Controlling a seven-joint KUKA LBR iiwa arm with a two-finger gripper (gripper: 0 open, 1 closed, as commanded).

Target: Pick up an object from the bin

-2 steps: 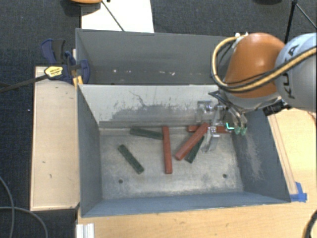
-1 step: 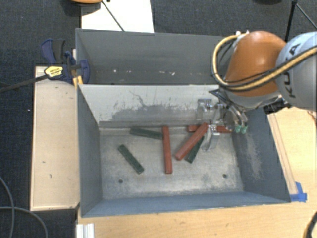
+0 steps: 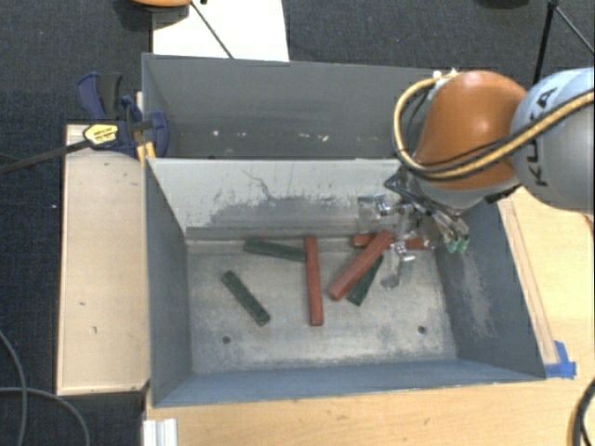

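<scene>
My gripper (image 3: 400,249) hangs low in the right part of the bin, under the orange cover. Just to its left lies a slanted red-brown stick (image 3: 358,268), whose upper end reaches up to the gripper. A dark green stick (image 3: 365,282) lies partly under that red one. Further left, a second red-brown stick (image 3: 314,282) lies nearly upright in the view. Whether anything is held is hidden by the gripper's body.
A dark green stick (image 3: 274,247) lies near the back wall at the left of centre. Another dark green stick (image 3: 246,297) lies slanted at the left of the bin floor. The arm comes in from the right above the bin's right wall.
</scene>
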